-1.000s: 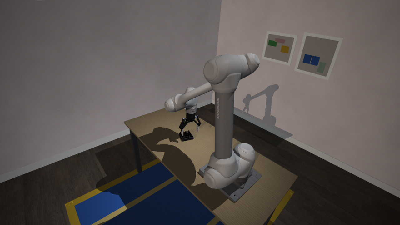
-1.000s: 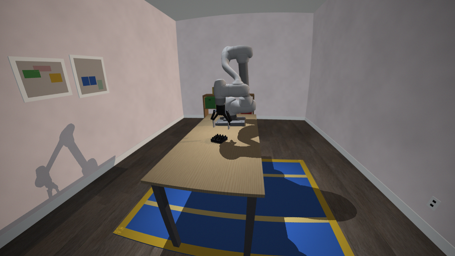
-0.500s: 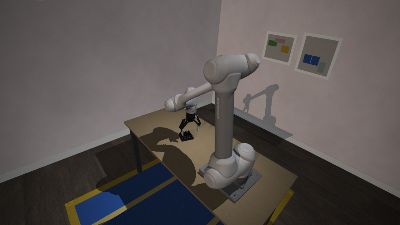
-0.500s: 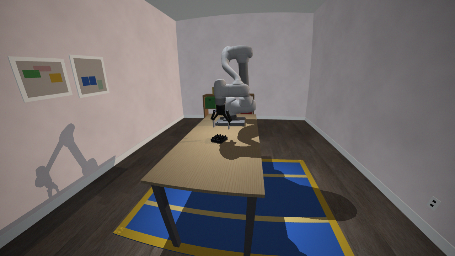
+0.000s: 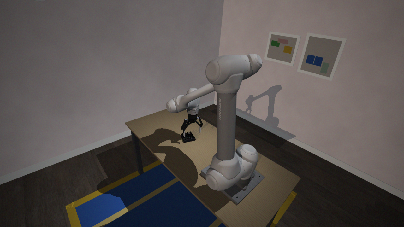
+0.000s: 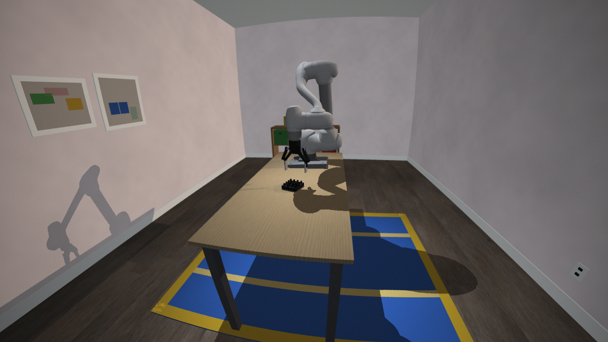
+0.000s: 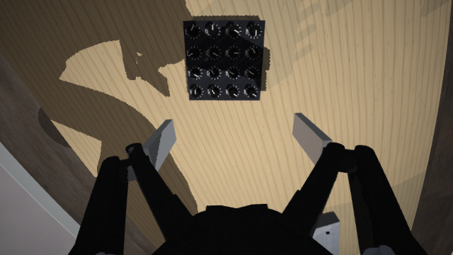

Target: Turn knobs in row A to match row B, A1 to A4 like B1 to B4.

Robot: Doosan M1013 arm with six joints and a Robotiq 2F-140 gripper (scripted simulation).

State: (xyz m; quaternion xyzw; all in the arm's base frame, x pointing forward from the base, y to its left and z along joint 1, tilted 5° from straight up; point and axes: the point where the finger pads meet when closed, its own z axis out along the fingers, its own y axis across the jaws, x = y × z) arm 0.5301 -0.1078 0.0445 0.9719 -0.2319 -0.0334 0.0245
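Wooden tabletop (image 5: 180, 152) (image 6: 276, 229) (image 7: 226, 142) beneath knob box (image 5: 188, 138) (image 6: 292, 186) (image 7: 224, 61), apart from the open hand (image 5: 192, 132) (image 6: 295, 169) (image 7: 233, 127).

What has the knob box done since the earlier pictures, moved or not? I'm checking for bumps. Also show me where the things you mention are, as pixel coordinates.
No; the knob box (image 5: 188, 137) (image 6: 292, 185) (image 7: 224, 61) sits at the same spot on the table (image 5: 271, 180) (image 6: 276, 225) (image 7: 233, 149).
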